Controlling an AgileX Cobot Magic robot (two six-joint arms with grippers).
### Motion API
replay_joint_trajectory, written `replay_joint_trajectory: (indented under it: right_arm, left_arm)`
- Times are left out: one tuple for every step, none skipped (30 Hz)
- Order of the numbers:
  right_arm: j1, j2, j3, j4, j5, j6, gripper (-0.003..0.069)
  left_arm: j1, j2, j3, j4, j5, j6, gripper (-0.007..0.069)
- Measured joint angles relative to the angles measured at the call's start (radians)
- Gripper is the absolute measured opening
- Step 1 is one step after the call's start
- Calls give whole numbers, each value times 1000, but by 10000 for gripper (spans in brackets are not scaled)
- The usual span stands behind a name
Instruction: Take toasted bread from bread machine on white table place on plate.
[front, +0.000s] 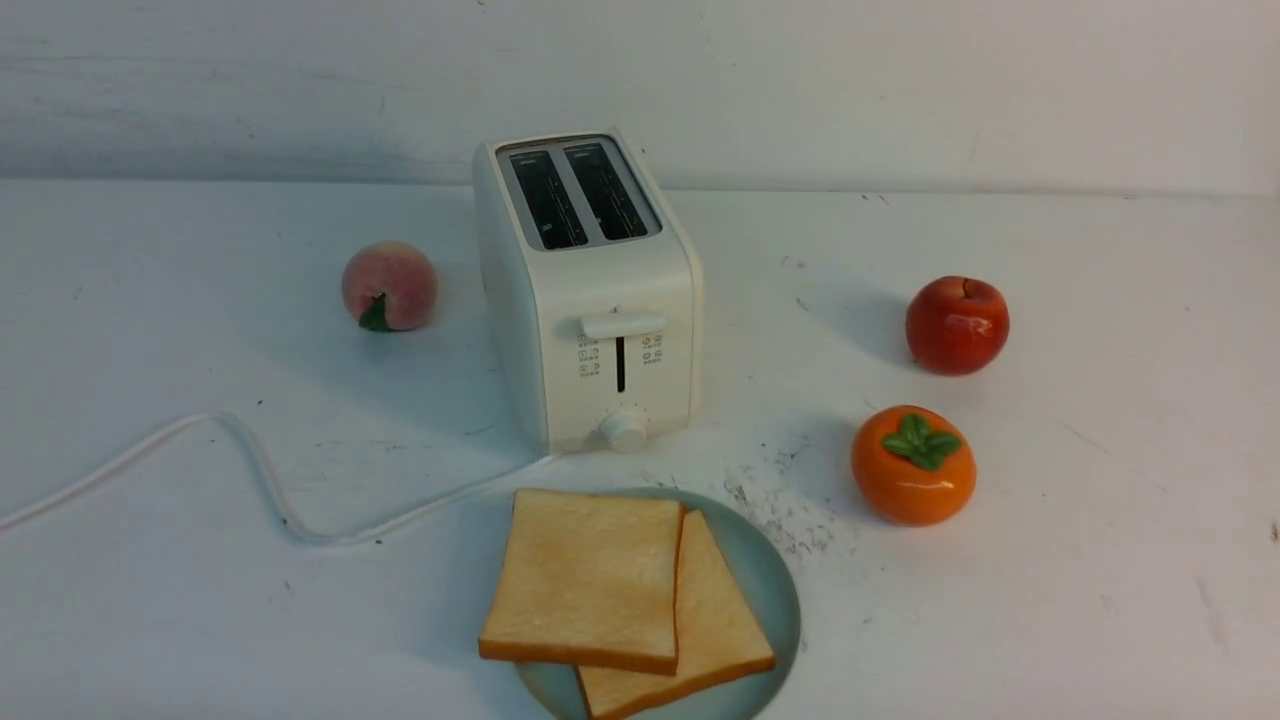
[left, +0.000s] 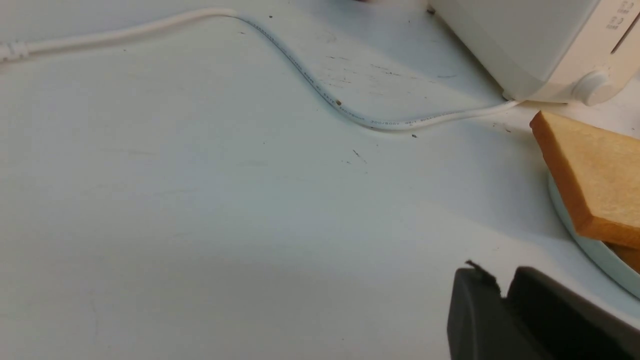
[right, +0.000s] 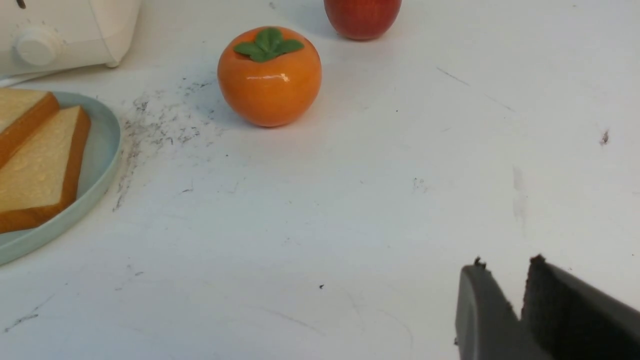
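The bread machine (front: 590, 290) stands upright on the white table (front: 1080, 620), and both of its top slots look dark and empty. In front of it, on the plate (front: 778, 590), lie two slices of toasted bread, one (front: 590, 575) overlapping the other (front: 715, 625). Neither arm shows in the front view. My left gripper (left: 502, 275) hovers over bare table beside the plate's rim (left: 590, 250), its jaws a narrow gap apart and holding nothing. My right gripper (right: 506, 262) hangs over bare table, well away from the plate (right: 100, 165), slightly open and empty.
The toaster's white cord (front: 250, 460) snakes across the table to the left. A peach (front: 389, 285) sits left of the toaster. An apple (front: 957, 325) and an orange persimmon (front: 913, 465) sit to the right. Dark scuffs (front: 790, 510) mark the table by the plate.
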Motion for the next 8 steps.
replay_joint_trajectory:
  right_arm:
    - [0, 0, 0, 0, 0, 0, 144]
    - [0, 0, 0, 0, 0, 0, 145]
    - [0, 0, 0, 0, 0, 0, 146]
    - [0, 0, 0, 0, 0, 0, 148]
    - [0, 0, 0, 0, 0, 0, 149]
    - [0, 0, 0, 0, 0, 0, 149]
    - [0, 0, 0, 0, 0, 0, 151]
    - [0, 0, 0, 0, 0, 0, 152]
  left_arm:
    - [0, 0, 0, 0, 0, 0, 91]
    - [0, 0, 0, 0, 0, 0, 91]
    - [0, 0, 0, 0, 0, 0, 91]
    - [0, 0, 0, 0, 0, 0, 91]
    - [0, 0, 0, 0, 0, 0, 91]
    - [0, 0, 0, 0, 0, 0, 91]
    - [0, 0, 0, 0, 0, 0, 91]
    - [0, 0, 0, 0, 0, 0, 91]
